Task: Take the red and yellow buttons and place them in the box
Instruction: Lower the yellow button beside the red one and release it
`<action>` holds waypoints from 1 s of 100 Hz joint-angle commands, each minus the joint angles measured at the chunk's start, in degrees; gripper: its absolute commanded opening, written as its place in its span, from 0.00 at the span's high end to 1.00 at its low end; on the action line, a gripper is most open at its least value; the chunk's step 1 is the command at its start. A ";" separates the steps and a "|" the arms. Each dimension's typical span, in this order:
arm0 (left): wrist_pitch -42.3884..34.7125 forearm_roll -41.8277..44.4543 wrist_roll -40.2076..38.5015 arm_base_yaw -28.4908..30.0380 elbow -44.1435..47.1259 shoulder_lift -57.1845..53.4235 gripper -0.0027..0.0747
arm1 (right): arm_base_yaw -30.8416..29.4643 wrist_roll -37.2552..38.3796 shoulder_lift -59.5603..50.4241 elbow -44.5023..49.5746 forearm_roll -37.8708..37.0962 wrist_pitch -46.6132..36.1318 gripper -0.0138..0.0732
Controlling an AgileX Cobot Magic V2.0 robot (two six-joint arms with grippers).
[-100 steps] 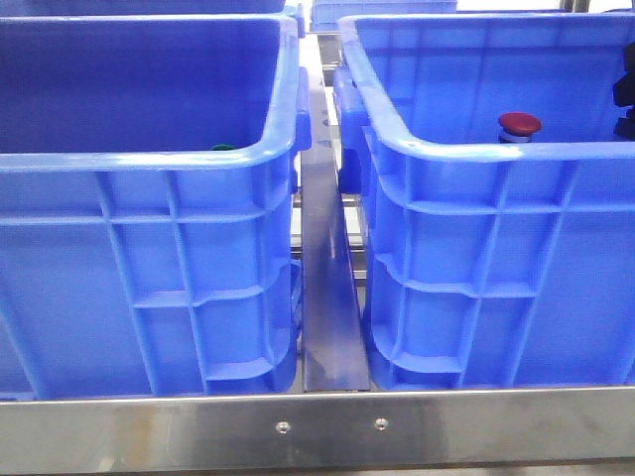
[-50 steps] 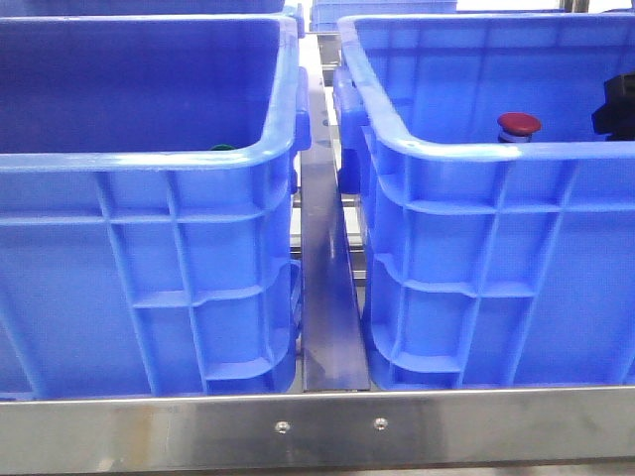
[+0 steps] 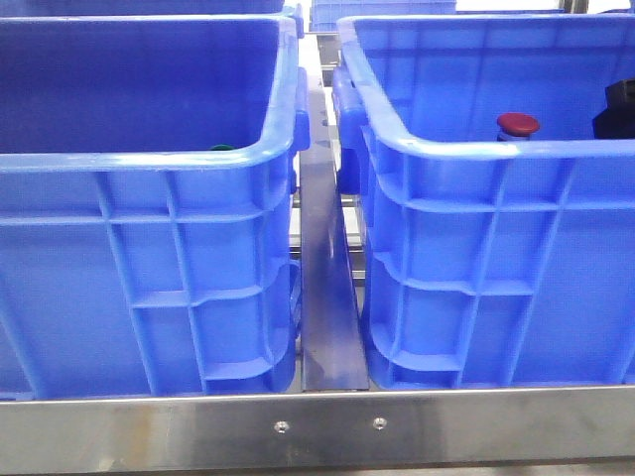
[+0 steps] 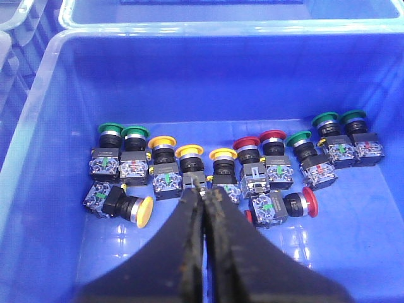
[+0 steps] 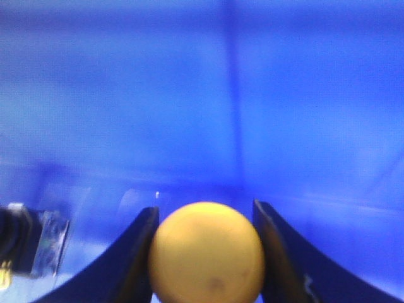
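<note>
Brushed steel framing runs across the front of the scene, and a steel rail passes between two large bright blue ribbed plastic crates set side by side. Over the near rim of the left crate only the top of a green button cap peeks out. Over the rim of the right crate a dark red mushroom-head button stands upright, and near it, at the picture's right edge, shows a black part of the right arm. The left wrist camera looks down into a blue crate where a row of push buttons on black switch bodies stands on the floor: green caps at both ends, yellow caps and red caps in the middle, plus one yellow and one red lying on their sides. The left gripper hangs above them with its black fingers pressed together and nothing between them. The right gripper is clamped on a round yellow-orange button cap, held against a blurred blue crate wall, with another switch body low at the edge.
</note>
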 commanded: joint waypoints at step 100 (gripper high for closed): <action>-3.64 -1.33 -0.14 0.05 -1.58 -0.04 0.99 | 0.10 1.54 -24.79 5.31 6.59 -1.42 0.21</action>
